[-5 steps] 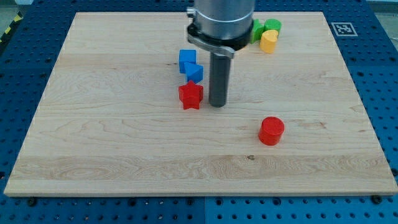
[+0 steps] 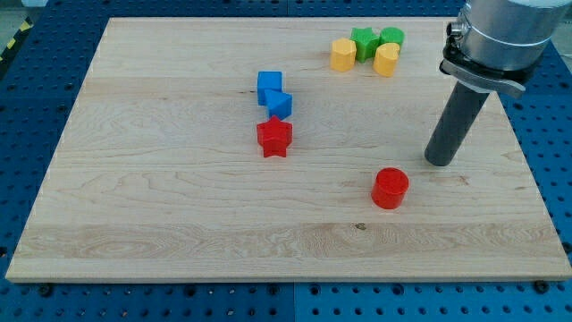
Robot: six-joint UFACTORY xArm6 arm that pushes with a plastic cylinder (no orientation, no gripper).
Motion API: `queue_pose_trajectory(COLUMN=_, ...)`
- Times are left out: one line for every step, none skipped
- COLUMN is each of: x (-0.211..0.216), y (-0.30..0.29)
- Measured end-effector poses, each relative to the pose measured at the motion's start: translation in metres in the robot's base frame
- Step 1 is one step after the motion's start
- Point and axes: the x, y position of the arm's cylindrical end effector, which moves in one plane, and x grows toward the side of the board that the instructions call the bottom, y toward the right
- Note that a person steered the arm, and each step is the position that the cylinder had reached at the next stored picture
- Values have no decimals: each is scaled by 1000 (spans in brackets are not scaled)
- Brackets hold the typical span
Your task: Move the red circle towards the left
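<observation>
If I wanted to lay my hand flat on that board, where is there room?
The whole stretch at the view's left of the red star and blue blocks is bare, as is the strip along the bottom below the red circle. The top right is crowded with yellow and green blocks, and my tip is nearby.

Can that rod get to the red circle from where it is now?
Probably yes. My tip sits up and to the view's right of the red circle, with only bare board between them. The red star and the other blocks lie well away, so nothing seems to block the way.
</observation>
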Motion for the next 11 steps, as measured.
queue_pose_trajectory(x=5, y=8)
queue_pose_trajectory(x=18, y=26)
queue_pose_trajectory(x=20, y=47)
queue_pose_trajectory(x=50, y=38)
queue_pose_trajectory(x=61, y=15)
queue_pose_trajectory(x=62, y=1)
queue_pose_trajectory(x=62, y=-19)
queue_pose_trajectory(x=62, y=-49)
queue_pose_trajectory(x=50, y=-67)
queue_pose_trajectory(x=36, y=-75)
queue_pose_trajectory(x=33, y=-84)
